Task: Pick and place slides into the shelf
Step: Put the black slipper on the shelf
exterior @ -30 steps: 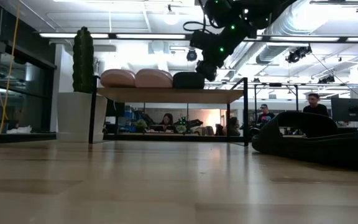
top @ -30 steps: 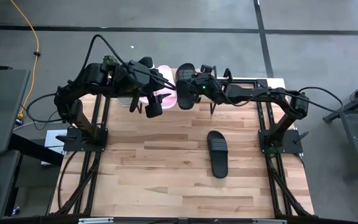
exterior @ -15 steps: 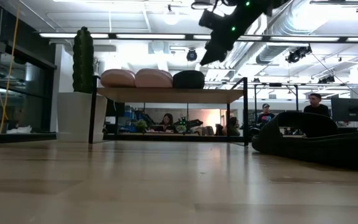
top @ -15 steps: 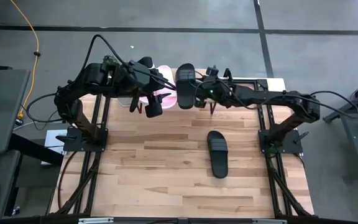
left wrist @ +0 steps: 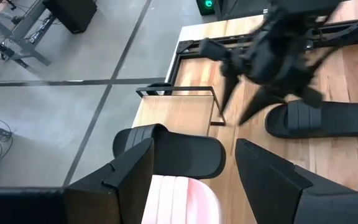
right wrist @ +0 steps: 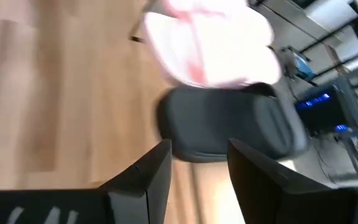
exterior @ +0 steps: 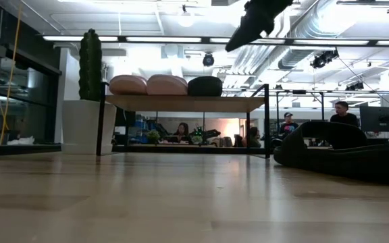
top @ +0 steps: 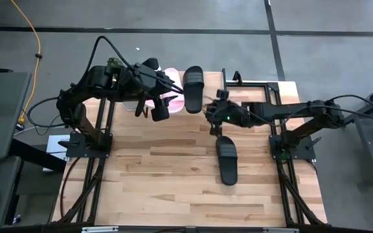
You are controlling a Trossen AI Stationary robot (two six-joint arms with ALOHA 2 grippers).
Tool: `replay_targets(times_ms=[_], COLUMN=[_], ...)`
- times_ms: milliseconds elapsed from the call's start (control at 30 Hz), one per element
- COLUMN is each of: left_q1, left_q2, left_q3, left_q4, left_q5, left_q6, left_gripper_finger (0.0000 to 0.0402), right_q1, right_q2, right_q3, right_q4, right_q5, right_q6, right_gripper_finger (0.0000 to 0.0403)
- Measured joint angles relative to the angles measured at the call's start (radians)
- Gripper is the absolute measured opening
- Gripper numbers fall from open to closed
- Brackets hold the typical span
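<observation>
Slide [top: 226,159] on table, just beside empty right tool [top: 214,121].

We see the right gripper [top: 214,122] has drawn back from the black slide [top: 193,88] on the shelf [exterior: 181,102], apparently toward the table's middle.

On the shelf [exterior: 181,102] at your table's twelve o'clock, three slides [exterior: 166,85] sit side by side; the fourth slide [top: 226,159] lies toward three o'clock, apparently apart from the shelf.
</observation>
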Motion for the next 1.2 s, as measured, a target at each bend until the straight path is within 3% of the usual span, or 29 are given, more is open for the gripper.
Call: replay_targets(times_ms=[333, 733, 1200], left_q1=[0.000, 0.000, 0.000], left_q2=[0.000, 0.000, 0.000], left_q3=[0.000, 0.000, 0.000], left_q4=[-0.005, -0.005, -0.006], left_q5=[0.014, 0.014, 0.015], left_q6=[-0.031, -0.036, -0.038], left_gripper_finger=[0.0213, 0.0213, 0.0214], right_q1=[0.226, 0.492, 0.632], right_q2=[0.000, 0.037, 0.243], right_q3=[0.000, -0.003, -0.003], right_q4=[-0.139, -0.434, -0.608], right_q5=[0.099, 0.233, 0.302], right_q6=[0.132, 0.559, 0.892], right_gripper_finger=[0.0147, 0.0147, 0.0147])
